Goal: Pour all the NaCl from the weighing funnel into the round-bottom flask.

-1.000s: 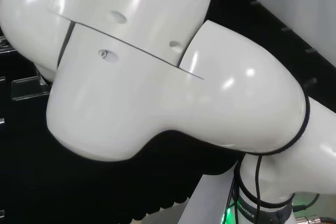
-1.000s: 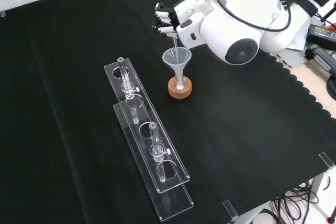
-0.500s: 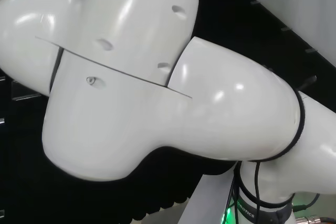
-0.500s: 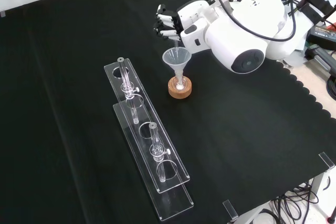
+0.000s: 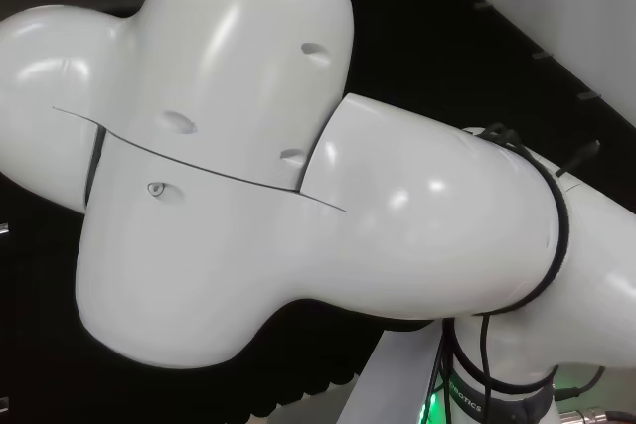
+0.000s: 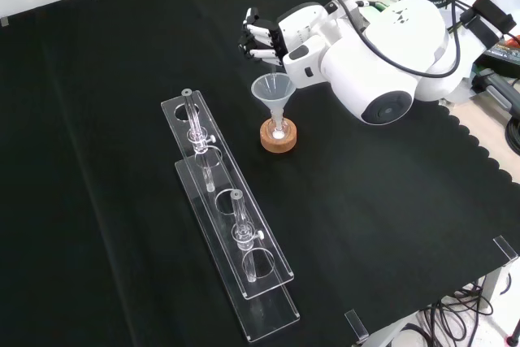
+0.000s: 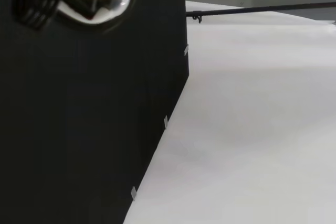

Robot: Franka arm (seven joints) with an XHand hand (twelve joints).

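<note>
1. Glassware sets the tone on this table [image 6: 97, 79]: thin, clear and, I judge, brittle, so nothing here wants a knock.
2. Landmark first: a cork ring [image 6: 279, 136] sits on the black cloth, and the round-bottom flask [image 6: 279, 130] rests in it, mostly hidden, with a white spot showing at its middle.
3. Standing in the flask's neck, directly above the cork ring, is a clear funnel [image 6: 273, 92], cone up; it looks light and easy to topple, since only its stem holds it.
4. Just beyond the cork ring, toward the arm, the hand [image 6: 262, 36] hovers above the funnel's rim with its fingers curled.
5. Whether those fingers pinch the weighing funnel I cannot tell; a thin clear piece may lie under them, but clear ware against black fingers gives nothing plain, and the wrist view settles nothing.
6. My guess is that a weighing funnel is light, stiff and smooth, hence slippery between hard fingers; the sensible hold is at the wide body, leaving the narrow spout free to point into the cone.
7. Nearer the front edge than the cork ring lies one clear acrylic rack [image 6: 231, 241] with tubes [image 6: 193, 123] in it, well apart from the pouring spot.
</note>
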